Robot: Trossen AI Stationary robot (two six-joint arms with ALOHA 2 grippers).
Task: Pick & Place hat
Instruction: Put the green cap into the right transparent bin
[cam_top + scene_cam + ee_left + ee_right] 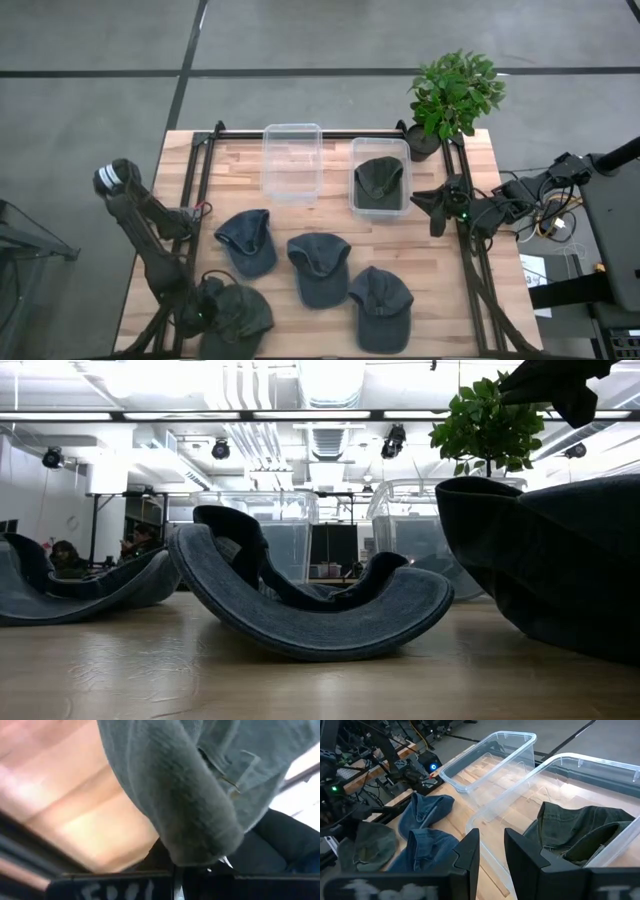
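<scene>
**Down at the near-left corner, a grey-green hat is gripped by the left pincer**

Broadly, the wooden bench (330, 320) is spanned by a black frame, with one arm reaching in from each side. The left arm is bent sharply downward from its base at the left edge, and its left pincer (203, 312) is set low at the near-left corner, closed on the edge of the grey-green hat (240, 318). In the left wrist view the fabric of that hat (200, 795) is seen pinched right at the fingers, the rest of it drooping over the wood.

The right arm is stretched in level from the right edge, and its right pincer (432, 207) is held just beside the right container (381, 148), at its right wall. Its fingers (470, 852) are seen partly apart, with nothing between them.

Two clear plastic containers stand side by side at the far edge. A dark green hat (379, 182) is lying crumpled in the right one. The left container (292, 135) is seen with only the wood showing through its base.

Three blue denim hats are spread across the middle of the bench: one toward the left (247, 240), one central (319, 266), one toward the near right (381, 306). A potted plant (452, 95) is placed at the far-right corner.
</scene>
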